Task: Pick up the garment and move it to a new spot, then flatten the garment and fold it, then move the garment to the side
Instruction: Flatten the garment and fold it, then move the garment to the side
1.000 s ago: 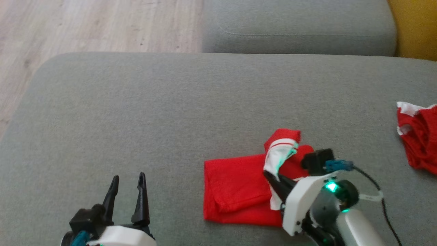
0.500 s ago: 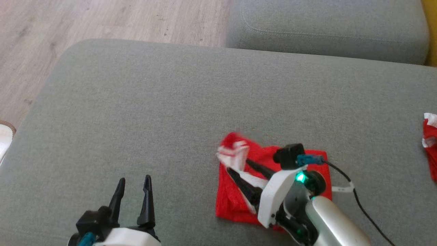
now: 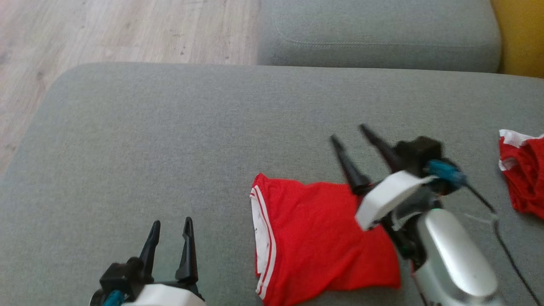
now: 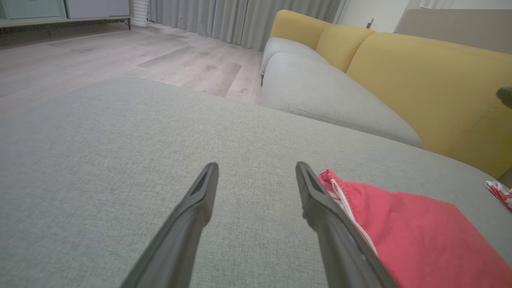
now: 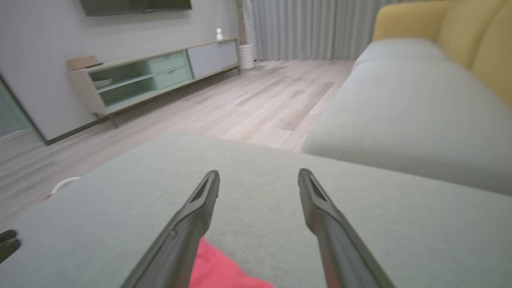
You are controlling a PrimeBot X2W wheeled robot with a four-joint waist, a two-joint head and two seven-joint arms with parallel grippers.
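The garment (image 3: 318, 238) is a red piece with white stripes along its left edge, lying folded and flat on the grey cushion (image 3: 170, 140). It also shows red at the lower right of the left wrist view (image 4: 420, 236) and at the bottom of the right wrist view (image 5: 220, 272). My right gripper (image 3: 347, 132) is open and empty, raised above the garment's far right corner, fingers pointing away over bare cushion. My left gripper (image 3: 172, 223) is open and empty at the lower left, a short way left of the garment's striped edge.
A second red and white garment (image 3: 525, 172) lies crumpled at the cushion's right edge. Another grey cushion (image 3: 378, 38) and a yellow backrest (image 3: 520, 36) lie beyond. Wooden floor (image 3: 106, 34) runs past the far left edge. A low sideboard (image 5: 152, 76) stands against the wall.
My right gripper let go of the garment's striped white edge, opened, and lifted up and away. The garment now lies folded flat. The head camera shifted between frames.
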